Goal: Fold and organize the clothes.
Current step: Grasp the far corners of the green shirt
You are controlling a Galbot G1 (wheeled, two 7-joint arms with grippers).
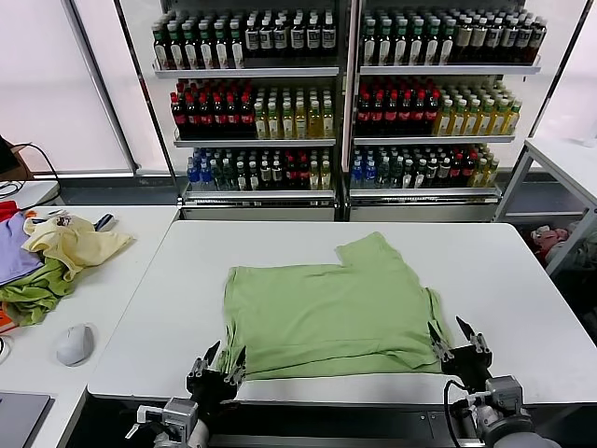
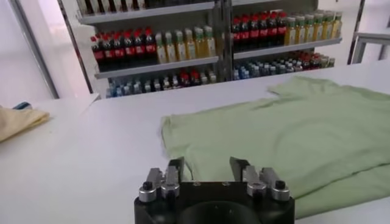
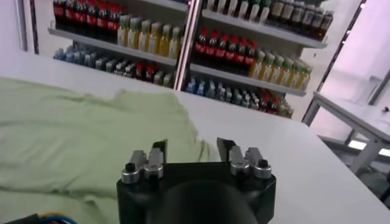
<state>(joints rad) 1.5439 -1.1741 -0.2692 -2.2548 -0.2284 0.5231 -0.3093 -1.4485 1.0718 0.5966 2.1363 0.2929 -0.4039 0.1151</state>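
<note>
My left gripper (image 1: 216, 362) and right gripper (image 1: 454, 338) stood spread and empty at the shirt (image 1: 326, 313)'s 7 and 5 o'clock corners. I judged the loose near edge could slip from its fold, because the soft cloth lay unheld and a brush from my fingers would pull it.

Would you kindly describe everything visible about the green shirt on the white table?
The green shirt is light sage, of soft, thin-looking cloth. It lies flat on the white table, plain side up, partly folded, with a doubled layer along its near edge and one flap jutting toward the far side. Mild wrinkles show. Both open pincers sit at its near corners, left pincer and right pincer; neither grips it.
</note>
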